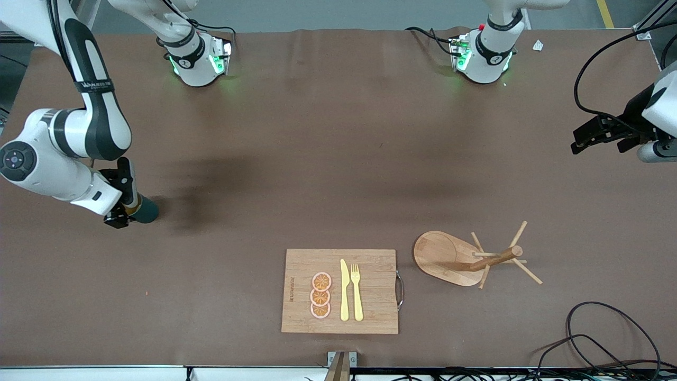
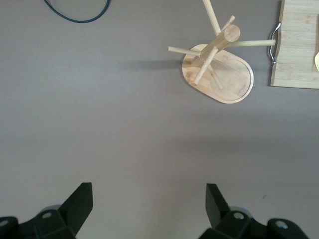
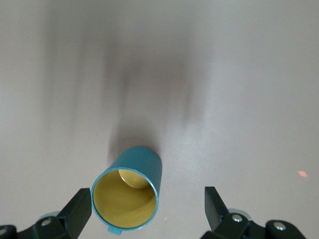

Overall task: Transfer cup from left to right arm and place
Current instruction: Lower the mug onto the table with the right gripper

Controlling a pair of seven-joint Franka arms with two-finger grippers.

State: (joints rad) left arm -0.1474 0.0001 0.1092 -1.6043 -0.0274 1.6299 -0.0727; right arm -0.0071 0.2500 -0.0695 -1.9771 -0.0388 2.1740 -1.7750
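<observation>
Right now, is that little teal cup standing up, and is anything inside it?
Upright and empty: the cup stands on the table, mouth up, showing its bare yellow bottom, below the right gripper's open fingers.

Teal cup [image 3: 130, 196] with yellow inside, brown table [image 1: 317, 159], orange-patterned slices [image 1: 320, 296].

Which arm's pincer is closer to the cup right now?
Right. The right pincer is open above the cup, which sits on the table toward the right arm's end. The left pincer waits open at the left arm's end, apart from it.
</observation>
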